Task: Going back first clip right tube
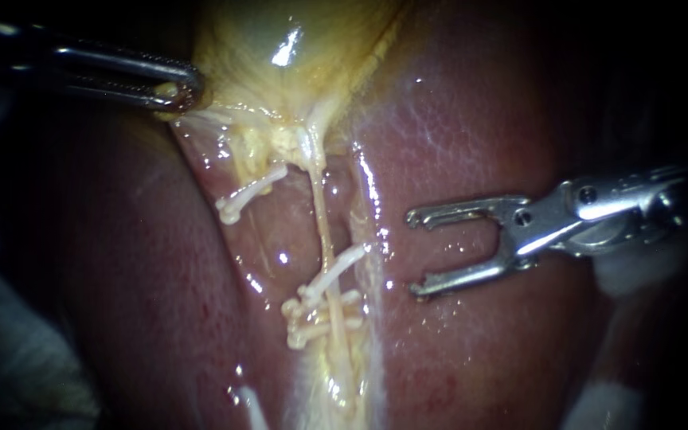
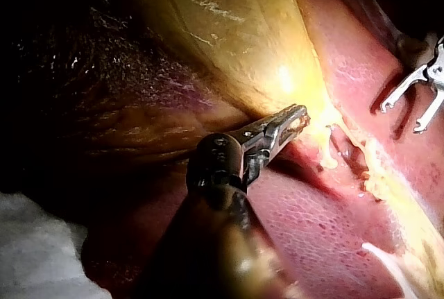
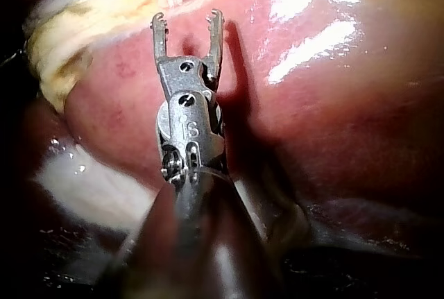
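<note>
the right instrument comes in from 3 o'clock over the liver. its jaws are spread wide with nothing between them, and their tips point toward 9 o'clock. in the right wrist view the same forked jaws hang above glistening liver, with pale clips just ahead of them.

just beyond the tips, with a small gap showing, the clip sits across the right tube. its long axis slants from 8 o'clock up to 2 o'clock, while the thin tube runs nearly 12 to 6. a cluster of lower clips lies just below it on the same tube. a separate clip sits toward 10 o'clock, slanted the same way.

farther off, at 12 o'clock, is the yellow gallbladder. the left instrument enters from 10 o'clock, its jaws clamped on the gallbladder's edge.
</note>
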